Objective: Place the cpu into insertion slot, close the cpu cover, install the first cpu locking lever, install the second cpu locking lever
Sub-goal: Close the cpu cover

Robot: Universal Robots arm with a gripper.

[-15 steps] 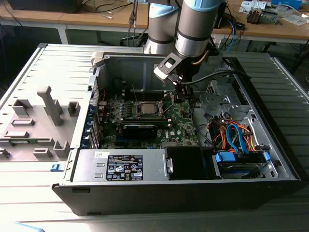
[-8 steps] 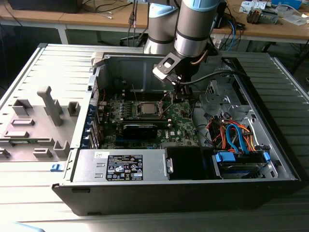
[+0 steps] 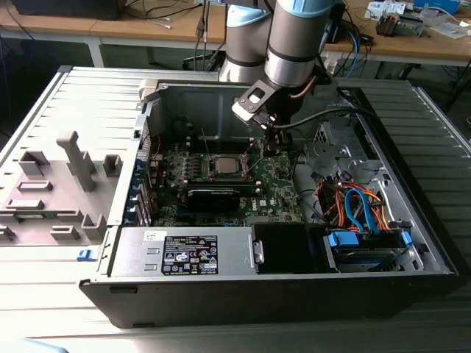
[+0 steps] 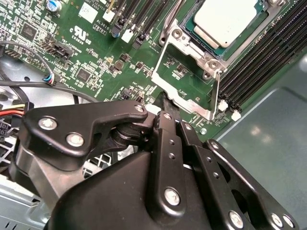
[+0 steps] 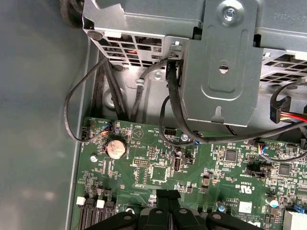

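- The cpu [image 4: 225, 19] sits in the insertion slot [image 4: 207, 58] with its pale face up, so placing it looks done. In the exterior view the socket lies near the gripper [image 3: 274, 147], toward the exterior view's left of it.
- The cpu cover [image 4: 184, 98] is not down over the chip. Its silver frame with the cut-out middle is swung off the socket toward the arm, and green circuit board [image 4: 96, 43] shows through the opening.
- That frame lies between the fingers and the cpu, and its near rail is the part of the task's things closest to them. In the second wrist view the gripper [image 4: 163, 108] ends right at that rail, which runs across the line from fingers to chip.
- The fingers look drawn together, tip against tip, in the first wrist view, where the gripper [image 5: 168, 195] hangs over the board. Nothing is visibly held between them.
- A thin locking lever [image 4: 216, 91] stands up beside the frame's corner, unlatched by the look of it.
- The gripper's own black linkage hides where the tips meet the rail, so I cannot tell whether they touch it. The second lever is hard to pick out.
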